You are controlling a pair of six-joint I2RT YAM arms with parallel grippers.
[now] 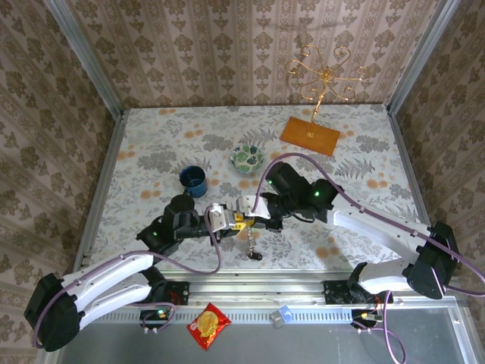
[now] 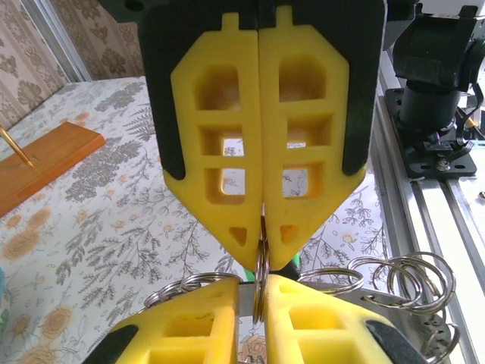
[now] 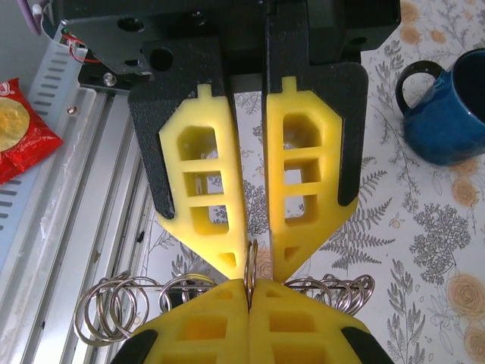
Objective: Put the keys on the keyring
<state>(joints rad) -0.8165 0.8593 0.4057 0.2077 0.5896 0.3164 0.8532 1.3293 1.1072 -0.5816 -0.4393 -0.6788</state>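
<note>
My two grippers meet tip to tip above the middle of the table. The right gripper [image 1: 248, 214] [image 3: 248, 284] is shut on a small upright split ring [image 3: 251, 258] [image 2: 259, 262]. My left gripper [image 1: 236, 220] [image 2: 254, 284] faces it with its jaws a narrow gap apart, and the same split ring stands in that gap. The ring belongs to the keyring [image 2: 356, 294], a flat grey piece seen edge-on with several split rings hung along it. A chain drops from the grippers to a black-headed key [image 1: 256, 256]. A sliver of green [image 2: 297, 263] shows behind the right fingertips.
A blue mug [image 1: 193, 180] [image 3: 447, 114] and a patterned bowl [image 1: 247, 158] stand behind the grippers. A gold wire stand [image 1: 324, 76] on a wooden base [image 1: 310, 136] is at the back right. A red snack packet [image 1: 208, 326] lies on the near metal rail.
</note>
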